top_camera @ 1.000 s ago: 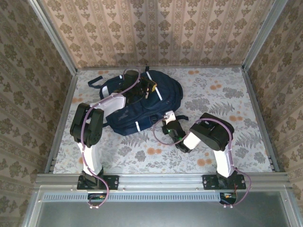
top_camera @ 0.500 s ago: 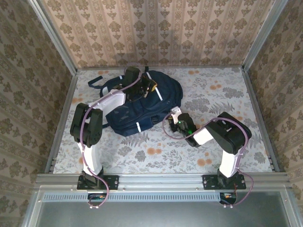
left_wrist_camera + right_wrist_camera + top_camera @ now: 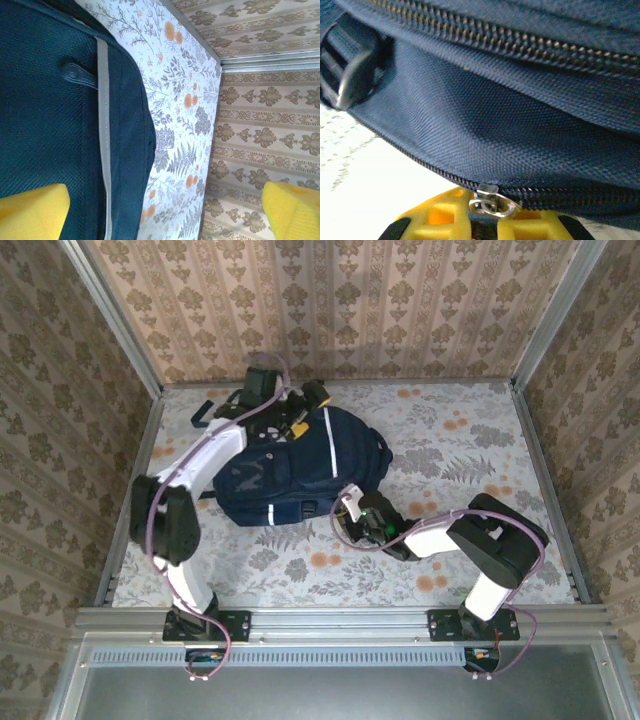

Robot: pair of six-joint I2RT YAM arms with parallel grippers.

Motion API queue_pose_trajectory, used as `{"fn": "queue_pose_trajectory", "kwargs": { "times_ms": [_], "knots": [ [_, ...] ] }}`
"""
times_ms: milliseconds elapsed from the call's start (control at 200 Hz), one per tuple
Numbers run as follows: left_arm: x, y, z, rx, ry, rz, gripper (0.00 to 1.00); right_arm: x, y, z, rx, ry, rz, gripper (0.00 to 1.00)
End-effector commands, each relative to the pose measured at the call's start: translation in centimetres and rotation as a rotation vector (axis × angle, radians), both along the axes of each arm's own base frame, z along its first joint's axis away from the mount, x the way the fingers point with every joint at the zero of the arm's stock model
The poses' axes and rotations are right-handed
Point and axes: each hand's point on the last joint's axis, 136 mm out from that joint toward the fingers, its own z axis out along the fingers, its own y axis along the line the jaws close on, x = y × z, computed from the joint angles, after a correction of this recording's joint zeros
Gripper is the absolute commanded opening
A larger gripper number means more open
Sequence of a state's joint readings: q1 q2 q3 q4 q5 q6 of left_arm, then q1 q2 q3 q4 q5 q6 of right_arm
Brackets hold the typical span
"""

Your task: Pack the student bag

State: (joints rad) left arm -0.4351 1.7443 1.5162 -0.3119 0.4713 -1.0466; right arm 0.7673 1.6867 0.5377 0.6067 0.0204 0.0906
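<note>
The student bag [image 3: 290, 470], dark navy with thin white stripes, lies flat on the left half of the floral table. My left gripper [image 3: 300, 415] hovers over its far top end, open. In the left wrist view the yellow fingertips [image 3: 30, 212] stand wide apart, with nothing between them and the bag's fabric [image 3: 50, 125] and a pale stripe below. My right gripper [image 3: 348, 508] sits at the bag's near right edge. In the right wrist view it [image 3: 484, 227] is shut on the dark pull under the metal zipper slider [image 3: 490, 202] of the bag [image 3: 495, 125].
A dark strap [image 3: 205, 410] trails off the bag's far left corner. A black buckle [image 3: 350, 80] hangs at the bag's side. Wallpapered walls [image 3: 330, 310] close in the table at the back and both sides. A metal rail [image 3: 330, 620] runs along the front.
My left gripper has opened and let go of the bag's top, and its arm has stretched farther back. The bag has turned and flattened. My right gripper has moved toward the front at the bag's edge.
</note>
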Motion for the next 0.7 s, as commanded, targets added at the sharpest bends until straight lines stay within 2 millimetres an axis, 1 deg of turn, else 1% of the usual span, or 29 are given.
{"fn": "queue_pose_trajectory", "kwargs": {
  "times_ms": [0,10,15,20,50,55,60,90,135,140,145,195,245,270,345,445,495,565,695],
  "knots": [
    [-3.4,3.5,-0.3,0.089,-0.008,0.002,1.0,-0.5,2.6,1.7,0.104,0.072,-0.003,0.0],
    [-3.8,3.7,-0.5,0.093,0.0,0.007,1.0,-0.5,2.8,1.7,0.109,0.077,-0.005,0.0],
    [-3.8,3.9,-0.3,0.093,-0.004,0.014,1.0,-0.5,2.9,1.7,0.112,0.081,-0.006,0.0],
    [-4.1,4.2,-0.8,0.099,0.008,0.021,1.0,-0.5,3.0,1.7,0.115,0.083,-0.006,0.0],
    [-5.1,5.4,-1.8,0.115,0.036,0.061,1.0,-0.5,3.6,1.9,0.129,0.091,-0.008,0.0],
    [-5.2,5.6,-1.7,0.115,0.033,0.069,1.0,-0.5,3.6,1.9,0.131,0.093,-0.01,0.0],
    [-5.4,5.8,-2.1,0.119,0.045,0.076,1.0,-0.5,3.7,1.9,0.133,0.095,-0.01,0.0],
    [-6.3,7.0,-3.2,0.125,0.069,0.121,1.0,-0.5,4.3,2.0,0.147,0.1,-0.013,0.0],
    [-7.8,8.7,-4.1,0.112,0.086,0.184,1.0,-0.5,5.1,2.2,0.175,0.108,-0.019,0.0],
    [-7.9,8.8,-3.9,0.106,0.083,0.193,1.0,-0.5,5.2,2.2,0.178,0.109,-0.02,0.0],
    [-8.0,9.0,-4.3,0.108,0.092,0.2,1.0,-0.5,5.3,2.2,0.183,0.11,-0.02,0.0],
    [-9.8,10.5,-5.3,0.084,0.127,0.278,1.0,-0.4,6.4,2.4,0.212,0.12,-0.022,0.0],
    [-11.2,11.4,-6.0,0.044,0.146,0.317,1.0,-0.3,7.4,2.4,0.232,0.134,-0.027,0.0],
    [-11.7,11.7,-5.9,0.031,0.142,0.33,1.0,-0.3,7.9,2.4,0.24,0.14,-0.029,0.0],
    [-13.5,12.7,-6.5,0.042,0.153,0.368,1.0,-0.3,9.6,2.5,0.272,0.156,-0.025,0.0],
    [-15.5,14.1,-8.1,0.049,0.183,0.423,1.0,-0.6,11.6,3.2,0.304,0.163,0.0,0.0],
    [-16.1,14.9,-9.1,0.052,0.187,0.462,1.0,-0.8,12.3,3.6,0.312,0.156,0.011,0.0],
    [-16.3,15.7,-10.4,0.037,0.185,0.506,1.0,-1.1,12.7,3.9,0.32,0.155,0.023,0.0],
    [-15.0,15.9,-11.9,0.009,0.176,0.55,0.9,-1.4,13.0,4.1,0.343,0.157,0.029,0.0]
  ]
}}
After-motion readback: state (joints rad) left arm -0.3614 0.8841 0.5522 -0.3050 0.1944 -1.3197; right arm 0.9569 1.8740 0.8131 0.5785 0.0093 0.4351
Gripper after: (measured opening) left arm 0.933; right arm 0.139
